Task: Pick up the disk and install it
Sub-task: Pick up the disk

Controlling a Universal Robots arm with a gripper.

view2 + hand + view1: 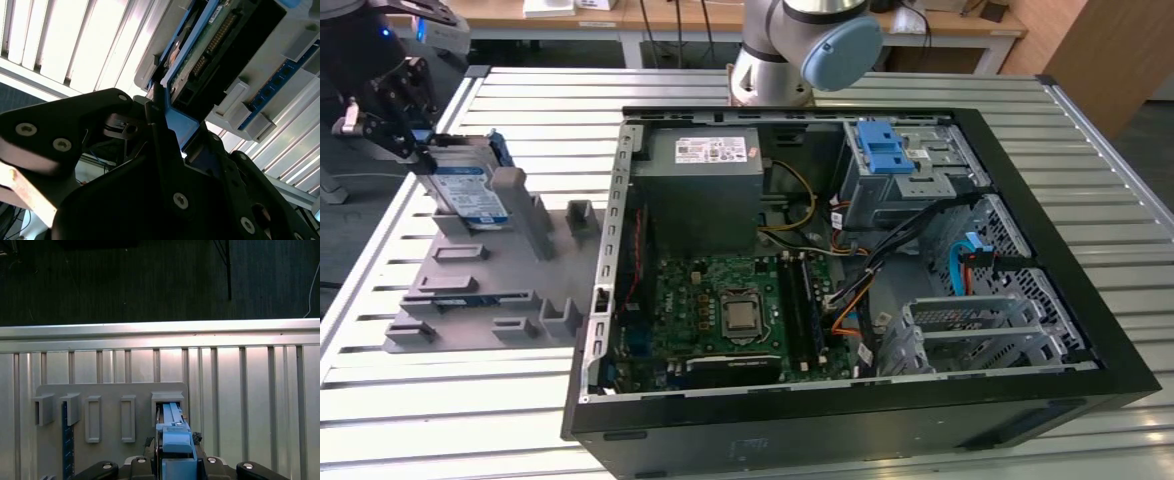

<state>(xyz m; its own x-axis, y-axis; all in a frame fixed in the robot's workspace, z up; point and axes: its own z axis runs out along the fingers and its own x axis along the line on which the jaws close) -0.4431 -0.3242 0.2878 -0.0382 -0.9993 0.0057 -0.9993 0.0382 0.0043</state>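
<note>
1. One disk (pixel 470 195), silver with blue side rails.
2. One gripper (pixel 424 150).
3. One grey holder tray (pixel 474 280).
4. Five raised sockets (pixel 93 419) in a row on that tray, counted in the first wrist view.
5. One open computer case (pixel 1107 340).
6. One grey power supply box (pixel 707 190) inside it.
7. One green motherboard (pixel 707 300).
8. One blue latch (pixel 883 148).
9. One slatted metal table (pixel 454 420).

computer case (pixel 854 425): lying open on the counter (pixel 454 430)
holder tray (pixel 467 300): on the counter, just beside the computer case, at the exterior view's left
disk (pixel 464 195): on edge in the holder tray's far slot
pincer (pixel 416 145): clamped on the disk's upper end
power supply (pixel 707 185): inside the computer case, behind the motherboard (pixel 734 310)
</note>
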